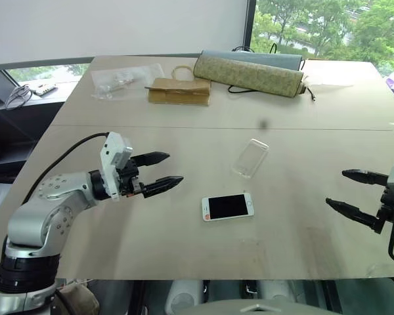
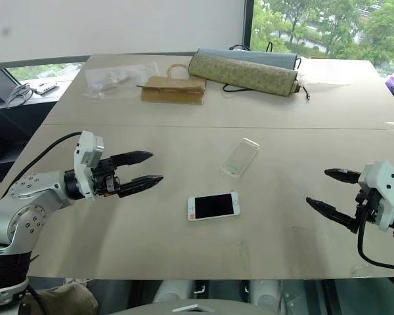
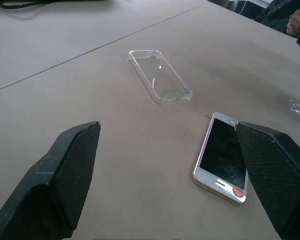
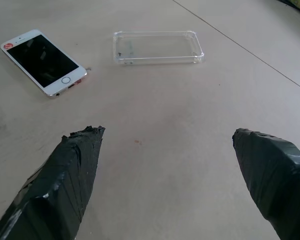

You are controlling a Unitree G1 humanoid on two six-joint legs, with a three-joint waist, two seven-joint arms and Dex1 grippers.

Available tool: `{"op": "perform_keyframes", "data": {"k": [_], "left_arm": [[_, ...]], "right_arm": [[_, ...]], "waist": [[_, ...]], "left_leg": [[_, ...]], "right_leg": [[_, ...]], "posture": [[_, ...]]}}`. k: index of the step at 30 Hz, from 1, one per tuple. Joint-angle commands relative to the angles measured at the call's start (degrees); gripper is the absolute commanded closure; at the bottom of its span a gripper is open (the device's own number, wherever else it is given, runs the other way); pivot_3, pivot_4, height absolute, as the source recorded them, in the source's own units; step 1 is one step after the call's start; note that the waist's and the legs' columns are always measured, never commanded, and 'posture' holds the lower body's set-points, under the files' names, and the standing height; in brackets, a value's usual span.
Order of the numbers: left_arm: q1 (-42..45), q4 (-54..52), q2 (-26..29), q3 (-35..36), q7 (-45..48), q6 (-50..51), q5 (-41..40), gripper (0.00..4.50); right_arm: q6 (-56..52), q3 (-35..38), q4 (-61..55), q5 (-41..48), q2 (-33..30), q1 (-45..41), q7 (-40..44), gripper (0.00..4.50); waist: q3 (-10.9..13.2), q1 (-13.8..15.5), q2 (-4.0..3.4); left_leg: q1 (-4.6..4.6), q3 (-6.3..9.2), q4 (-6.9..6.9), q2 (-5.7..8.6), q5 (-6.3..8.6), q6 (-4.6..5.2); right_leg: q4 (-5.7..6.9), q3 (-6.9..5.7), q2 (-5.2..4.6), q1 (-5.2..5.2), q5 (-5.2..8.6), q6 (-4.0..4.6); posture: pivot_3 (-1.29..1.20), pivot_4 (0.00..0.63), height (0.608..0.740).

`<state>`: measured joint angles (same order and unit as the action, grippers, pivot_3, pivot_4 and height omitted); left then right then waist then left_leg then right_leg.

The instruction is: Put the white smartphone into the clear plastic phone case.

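Phone lay screen-up, long axis left-right, right of left gripper; case just beyond; both grippers empty, jaws spread; right gripper farther.

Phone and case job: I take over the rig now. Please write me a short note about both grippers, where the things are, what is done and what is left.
Left gripper: fingers open, holding nothing, above the table, to the left of the phone.
Right gripper: fingers open, holding nothing, to the right of the phone.
White phone: flat on the table between both grippers, screen up, untouched.
Clear case: flat on the table just beyond the phone, apart from it, with nothing in it.
Done: nothing yet.
Left: pick up the phone, bring it to the case, press it in.
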<state>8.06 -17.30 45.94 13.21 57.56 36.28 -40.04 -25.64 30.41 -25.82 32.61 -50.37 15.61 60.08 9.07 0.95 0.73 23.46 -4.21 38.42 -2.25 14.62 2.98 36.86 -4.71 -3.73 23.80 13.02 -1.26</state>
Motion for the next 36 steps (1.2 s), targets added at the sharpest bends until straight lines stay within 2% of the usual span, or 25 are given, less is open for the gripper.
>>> {"op": "perform_keyframes", "data": {"k": [1, 11, 17, 19, 22, 28, 33, 36], "left_arm": [[1.6, -0.6, 0.6, 1.5, -0.3, -0.2, -0.7, 0.02], [6.7, -0.2, -1.7, -1.8, -2.2, 0.4, -0.1, 0.02], [9.2, -0.4, -2.7, -7.4, -5.5, -2.4, 6.8, 0.02], [12.0, -0.7, -1.7, -11.1, -10.5, 2.1, 11.2, 0.02], [17.1, -0.3, -1.2, -15.3, -11.1, 9.0, 11.7, 0.02], [28.7, 8.0, -7.6, -21.2, -12.9, 22.0, 10.6, 0.02], [34.7, 15.3, -13.6, -25.8, -13.6, 18.2, 15.1, 0.02], [36.1, 19.8, -14.9, -30.6, -7.2, 3.1, 20.7, 0.02]], "right_arm": [[-0.5, 2.1, -2.6, 1.3, -0.5, 0.2, -0.5, 0.00], [-1.5, 1.5, -5.1, 2.3, 0.4, 0.6, -2.1, 0.00], [-0.4, 1.0, -6.1, 1.7, 1.7, 1.9, -2.8, 0.00], [-0.2, 0.7, -6.5, 1.4, 1.9, 2.0, -3.2, 0.00], [-0.2, 0.4, -7.4, 1.2, 2.0, 2.4, -3.6, 0.00], [1.1, 1.0, -11.8, -0.1, 2.6, 5.6, -3.8, 0.00], [1.1, 1.0, -13.1, -0.2, 3.9, 6.5, -5.3, 0.00], [0.9, 0.9, -14.2, -0.1, 4.7, 6.9, -6.4, 0.00]], "waist": [[0.0, 0.0, 0.00], [0.0, 0.0, 0.00], [0.0, 0.1, 0.01], [0.0, 0.2, 0.02], [0.0, 0.3, 0.03], [0.0, 0.4, 0.04], [0.0, 0.3, 0.06], [0.0, 0.2, 0.06]], "left_leg": [[0.00, 0.00, 0.00, 0.00, 0.00, 0.00], [0.00, -0.01, 0.01, 0.02, 0.00, -0.01], [-0.01, 0.00, 0.02, 0.04, 0.00, 0.00], [-0.04, -0.01, 0.02, 0.03, 0.00, 0.00], [-0.04, 0.03, 0.03, 0.04, 0.00, 0.00], [-0.04, 0.03, 0.05, 0.06, -0.01, 0.00], [0.01, 0.04, 0.17, 0.07, -0.02, -0.02], [0.00, 0.03, 0.18, 0.08, -0.02, -0.02]], "right_leg": [[0.00, 0.00, 0.00, 0.00, 0.00, 0.00], [0.00, 0.01, 0.01, -0.02, -0.01, 0.00], [0.01, 0.01, 0.02, -0.03, -0.01, -0.01], [0.01, 0.03, 0.02, -0.06, -0.01, -0.01], [0.01, 0.00, 0.04, -0.09, 0.01, -0.04], [0.04, 0.01, 0.06, -0.09, 0.03, -0.09], [0.05, 0.00, 0.07, -0.09, 0.03, -0.11], [0.06, 0.02, 0.07, -0.09, 0.01, -0.07]], "posture": [[0.00, 0.150, 0.740], [0.00, 0.150, 0.740], [0.00, 0.150, 0.740], [0.00, 0.150, 0.740], [0.00, 0.150, 0.740], [0.00, 0.150, 0.740], [0.00, 0.150, 0.740], [0.00, 0.150, 0.740]]}}
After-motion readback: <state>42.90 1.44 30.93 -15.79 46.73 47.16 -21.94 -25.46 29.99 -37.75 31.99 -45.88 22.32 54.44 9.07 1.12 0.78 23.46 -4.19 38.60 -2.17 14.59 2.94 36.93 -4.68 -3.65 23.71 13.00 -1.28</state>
